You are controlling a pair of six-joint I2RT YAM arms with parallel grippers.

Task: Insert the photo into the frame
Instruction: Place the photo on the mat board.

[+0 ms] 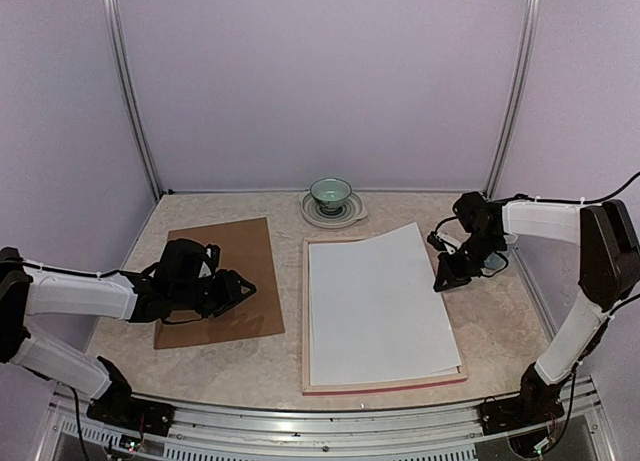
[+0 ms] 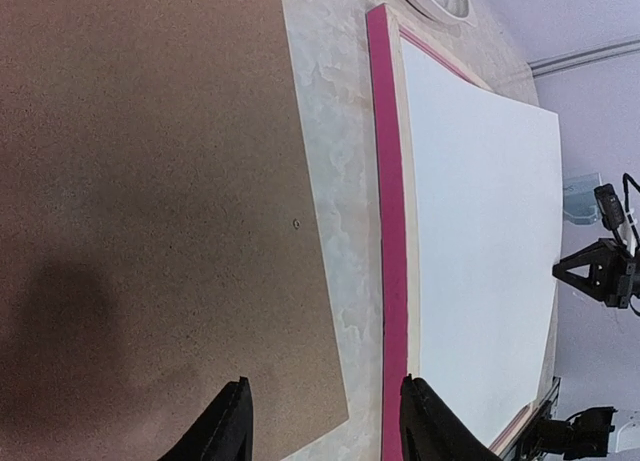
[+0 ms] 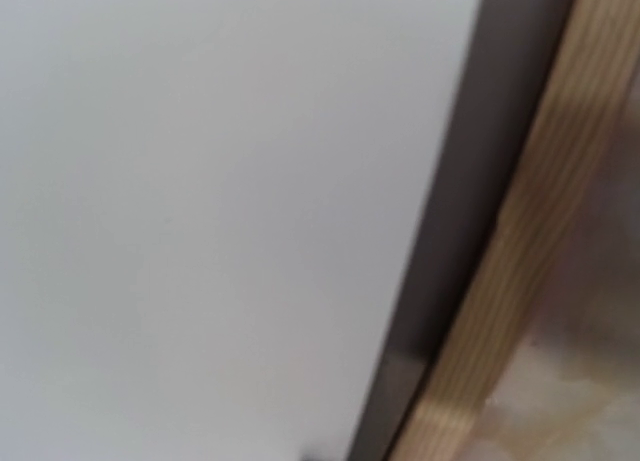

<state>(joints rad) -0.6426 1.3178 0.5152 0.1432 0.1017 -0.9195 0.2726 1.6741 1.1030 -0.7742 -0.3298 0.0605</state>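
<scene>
The frame [image 1: 385, 386] lies flat on the table, right of centre, with a pink outer edge [image 2: 392, 281] and pale wood back [image 3: 520, 281]. The photo [image 1: 375, 301] lies in it white back up, its far right corner bowed upward. It also shows in the left wrist view [image 2: 480, 241] and fills the right wrist view [image 3: 200, 201], casting a shadow on the frame. My right gripper [image 1: 440, 281] is at the photo's right edge, its jaws closed to a point on that edge. My left gripper [image 1: 240, 289] is open and empty, low over the board's right edge [image 2: 328, 381].
A brown backing board [image 1: 225, 256] lies flat at the left, also seen in the left wrist view [image 2: 130, 181]. A green bowl on a saucer [image 1: 331, 193] stands at the back centre. Pale walls enclose the table on three sides.
</scene>
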